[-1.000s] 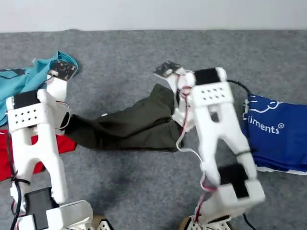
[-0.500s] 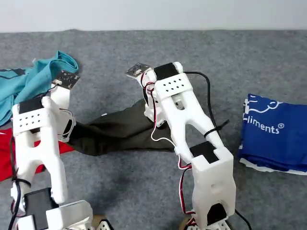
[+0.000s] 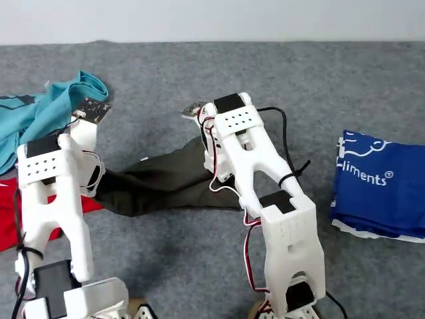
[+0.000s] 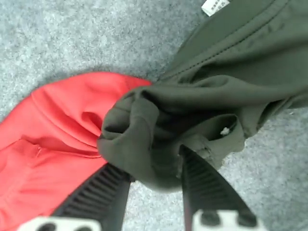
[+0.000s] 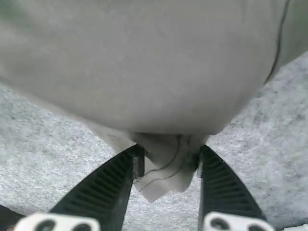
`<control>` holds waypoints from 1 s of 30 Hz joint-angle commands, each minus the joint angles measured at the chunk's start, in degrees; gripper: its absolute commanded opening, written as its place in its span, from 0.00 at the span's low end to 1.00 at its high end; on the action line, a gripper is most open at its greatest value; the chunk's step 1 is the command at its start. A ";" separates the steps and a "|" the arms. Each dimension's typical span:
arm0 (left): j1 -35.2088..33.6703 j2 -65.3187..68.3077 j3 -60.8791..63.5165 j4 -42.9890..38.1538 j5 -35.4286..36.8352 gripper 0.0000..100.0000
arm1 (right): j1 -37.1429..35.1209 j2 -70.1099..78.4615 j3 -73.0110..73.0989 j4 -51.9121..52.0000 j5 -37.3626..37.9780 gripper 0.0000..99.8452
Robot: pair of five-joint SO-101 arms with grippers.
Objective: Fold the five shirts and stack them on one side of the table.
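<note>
The dark olive fabric shirt (image 3: 166,183) lies mid-frame on the grey tabletop (image 3: 345,86). The left pincer (image 4: 151,163) and right pincer (image 5: 168,159) each have one end between part-open fingers. Recommended: draw the ends apart evenly to flatten the cloth before folding.

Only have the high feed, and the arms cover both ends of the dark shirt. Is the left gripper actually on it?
Observer: Yes, the left gripper is part open around a bunched end of the dark olive shirt.
Operator: Did it catch the red one too?
Observer: It looks not. The red shirt lies beside and under the bunch, and only olive cloth sits inside the grip.
Operator: Right side?
Observer: The right gripper is closing on a small fold of the same shirt, lifted clear of the table.
</note>
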 commanded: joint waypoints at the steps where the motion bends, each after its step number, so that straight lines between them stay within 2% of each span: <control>1: -0.26 -2.02 -0.04 -1.05 -0.35 0.14 | 0.57 -0.75 -2.99 2.24 -0.18 0.06; 3: -0.26 -1.93 -0.04 -1.05 -0.35 0.14 | 0.75 -0.84 -2.99 2.33 -0.09 0.00; 8: -0.26 -2.46 -0.57 -1.14 -0.35 0.13 | 1.54 -5.05 -2.99 2.33 0.88 0.01; 12: -0.26 -2.55 -3.56 -0.26 -0.35 0.07 | 3.03 -11.47 -2.81 2.42 3.87 0.01; 16: -0.26 -2.55 -8.84 3.87 -0.35 0.06 | 6.37 -17.54 -2.73 2.42 3.96 0.01; 26: -0.26 -2.55 -22.02 16.53 -0.70 0.15 | 15.43 -23.96 -2.64 2.42 3.96 0.01; 30: -3.60 -2.55 -23.16 21.10 -4.66 0.14 | 18.86 -27.21 -2.64 2.42 3.96 0.01</control>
